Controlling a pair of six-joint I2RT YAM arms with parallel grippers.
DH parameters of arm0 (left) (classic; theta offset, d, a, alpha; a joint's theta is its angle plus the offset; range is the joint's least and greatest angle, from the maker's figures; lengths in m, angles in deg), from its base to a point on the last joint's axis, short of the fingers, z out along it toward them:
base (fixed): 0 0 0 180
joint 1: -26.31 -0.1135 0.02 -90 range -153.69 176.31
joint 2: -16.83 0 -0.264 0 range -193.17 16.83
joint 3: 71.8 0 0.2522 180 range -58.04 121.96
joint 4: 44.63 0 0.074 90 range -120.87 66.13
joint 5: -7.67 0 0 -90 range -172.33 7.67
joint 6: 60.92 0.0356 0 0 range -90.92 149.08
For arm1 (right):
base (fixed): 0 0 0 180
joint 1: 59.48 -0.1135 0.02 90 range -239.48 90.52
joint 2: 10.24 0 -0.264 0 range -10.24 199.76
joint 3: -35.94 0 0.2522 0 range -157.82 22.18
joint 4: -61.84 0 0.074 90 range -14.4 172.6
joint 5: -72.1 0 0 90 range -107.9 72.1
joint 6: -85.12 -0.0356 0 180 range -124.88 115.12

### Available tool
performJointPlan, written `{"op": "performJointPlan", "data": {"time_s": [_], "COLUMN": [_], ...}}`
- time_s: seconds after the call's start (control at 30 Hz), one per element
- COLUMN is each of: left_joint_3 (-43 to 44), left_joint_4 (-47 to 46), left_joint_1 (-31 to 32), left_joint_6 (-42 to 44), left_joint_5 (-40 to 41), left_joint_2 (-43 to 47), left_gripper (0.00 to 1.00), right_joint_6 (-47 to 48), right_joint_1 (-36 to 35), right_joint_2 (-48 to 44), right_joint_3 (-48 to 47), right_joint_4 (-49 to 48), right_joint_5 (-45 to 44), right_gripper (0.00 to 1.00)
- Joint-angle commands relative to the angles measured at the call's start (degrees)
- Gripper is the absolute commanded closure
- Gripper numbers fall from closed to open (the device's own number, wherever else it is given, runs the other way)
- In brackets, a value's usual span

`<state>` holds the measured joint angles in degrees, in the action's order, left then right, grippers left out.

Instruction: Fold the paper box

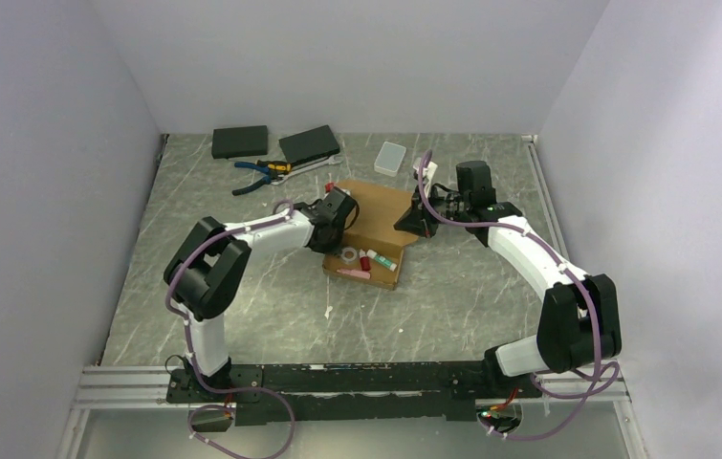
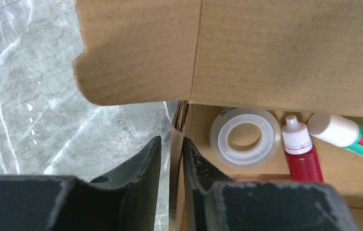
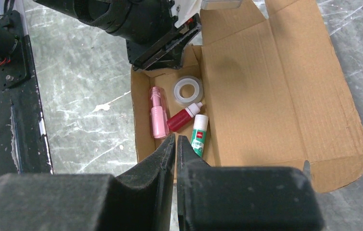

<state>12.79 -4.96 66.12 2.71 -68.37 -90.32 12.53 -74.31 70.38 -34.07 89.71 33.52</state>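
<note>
The paper box (image 1: 382,203) is brown cardboard, its lid lying open and flat behind a shallow tray (image 3: 142,115). My left gripper (image 2: 172,142) stands slightly open astride the tray's left side wall (image 2: 177,144), one finger outside and one inside, with a sliver of table showing beside the wall. From the top view it sits at the tray's left end (image 1: 338,231). My right gripper (image 3: 176,138) is shut with nothing visible between its fingers, and it hovers over the open lid, at the box's right edge (image 1: 414,222).
Inside the tray lie a tape roll (image 2: 242,137), a red bottle (image 2: 302,154), a green-labelled glue stick (image 2: 352,137) and a pink tube (image 3: 157,113). Two flat black boxes (image 1: 240,142) (image 1: 309,143), pliers (image 1: 259,172) and a translucent case (image 1: 390,158) sit at the back.
</note>
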Motion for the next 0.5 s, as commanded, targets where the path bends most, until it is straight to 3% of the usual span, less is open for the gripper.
{"op": "performJointPlan", "data": {"time_s": [0.0, 0.27, 0.47], "left_joint_3": [0.1, -0.1, -1.9], "left_joint_4": [0.8, 1.4, -0.1], "left_joint_1": [-0.3, -0.4, -1.0], "left_joint_6": [-0.3, -0.6, -0.4], "left_joint_5": [1.2, -0.5, -3.3], "left_joint_2": [4.2, 8.3, 13.5], "left_gripper": [0.69, 0.68, 0.58], "right_joint_6": [0.2, 0.4, 2.5], "right_joint_1": [0.5, 0.7, 1.0], "right_joint_2": [-1.1, -1.2, -1.5], "right_joint_3": [-0.7, -0.7, -1.1], "right_joint_4": [-1.4, -1.2, 0.2], "right_joint_5": [1.6, 1.7, 1.1], "right_gripper": [0.91, 0.91, 0.87]}}
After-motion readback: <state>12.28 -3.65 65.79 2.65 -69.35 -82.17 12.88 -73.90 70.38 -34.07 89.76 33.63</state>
